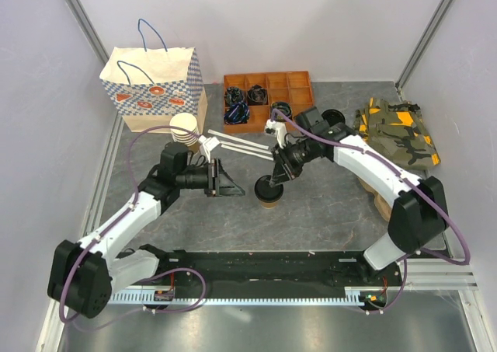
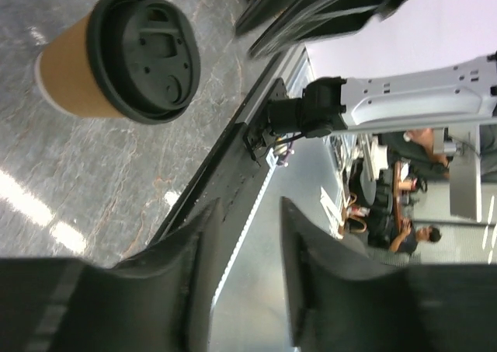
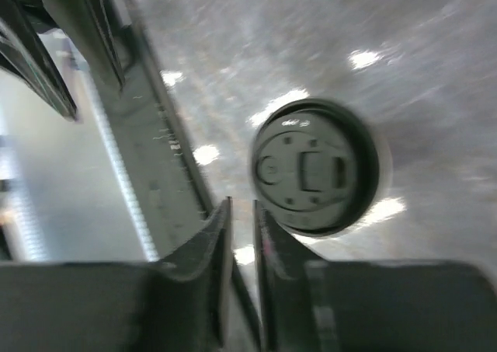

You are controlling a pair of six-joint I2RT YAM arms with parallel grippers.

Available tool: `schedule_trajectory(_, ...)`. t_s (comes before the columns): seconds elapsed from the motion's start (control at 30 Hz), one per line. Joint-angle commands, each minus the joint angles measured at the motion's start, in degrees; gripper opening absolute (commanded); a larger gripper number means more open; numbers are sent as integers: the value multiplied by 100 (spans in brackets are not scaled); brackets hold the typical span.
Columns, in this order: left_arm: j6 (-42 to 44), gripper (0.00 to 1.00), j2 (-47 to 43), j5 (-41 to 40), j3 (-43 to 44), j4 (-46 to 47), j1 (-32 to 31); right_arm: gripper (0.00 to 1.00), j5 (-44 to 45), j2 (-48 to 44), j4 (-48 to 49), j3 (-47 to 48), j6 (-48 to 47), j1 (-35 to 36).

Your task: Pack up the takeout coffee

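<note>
Coffee: the takeout coffee (image 1: 270,190) stands upright near the middle of the table (image 1: 326,220), with nothing holding it.
Lid: the black lid (image 2: 144,55) sits on top of the cup and still has to be pushed down.
My right tool: my right tool (image 3: 241,212) hangs just over the cup. Its two fingers are almost together, with only a thin gap, and nothing is in that gap. The cup is beside the fingers, not between them.
My left tool: my left tool (image 2: 248,212) is near the cup on the other side, pointing at it. Its fingers are apart and empty.
Bag: the paper bag (image 1: 155,88) stands at the far left of the table, well apart from the cup.
Spare cups: a stack of cups (image 1: 185,127) with no lids stands just in front of the bag.
Step now: I think the cup still needs its lid pressed down, and picking it up has not begun.
Next move: I think both tools must close their fingers and press down on the lid, then keep the cup upright on the way to the bag.
</note>
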Motion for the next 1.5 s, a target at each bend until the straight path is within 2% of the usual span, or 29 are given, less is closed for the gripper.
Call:
schedule_trajectory(0.0, -228, 36, 390, -46, 352, 730, -351, 19, -1040, 254, 747, -415, 898, -40)
schedule_trajectory(0.27, -509, 15, 804, -45, 308, 1283, -571, 8, -1840, 676, 1530, -714, 1830, -453)
schedule_trajectory(0.43, -545, 2, 962, -46, 369, 1425, -571, 8, -1797, 939, 1566, -1065, 1620, -541)
schedule_trajectory(0.63, -125, 2, 989, -335, 659, 1083, -676, 4, -1735, 1344, 1557, -1242, 1427, -725)
schedule_trajectory(0.77, 1228, 2, 910, -1395, 1194, -284, -1140, 3, -1744, 1415, 1557, -1268, 1409, -787)
schedule_trajectory(0.93, 2493, 2, 1146, -1979, 1756, -1167, -1370, 2, -1770, 1573, 1557, -1286, 1365, -796)
schedule_trajectory(1.0, 2846, 2, 1365, -2530, 1985, -1639, -1554, 2, -1770, 1617, 1557, -1277, 1365, -796)
schedule_trajectory(1.17, 3804, 4, 1665, -3647, 2645, -2099, -2142, 2, -1700, 1661, 1557, -1242, 1391, -805)
schedule_trajectory(1.3, 4288, 5, 1850, -4035, 2927, -2275, -2477, 2, -1639, 1731, 1557, -1190, 1400, -805)
schedule_trajectory(1.47, 4500, 6, 2043, -4335, 3015, -2363, -2750, 2, -1586, 1810, 1557, -1137, 1418, -814)
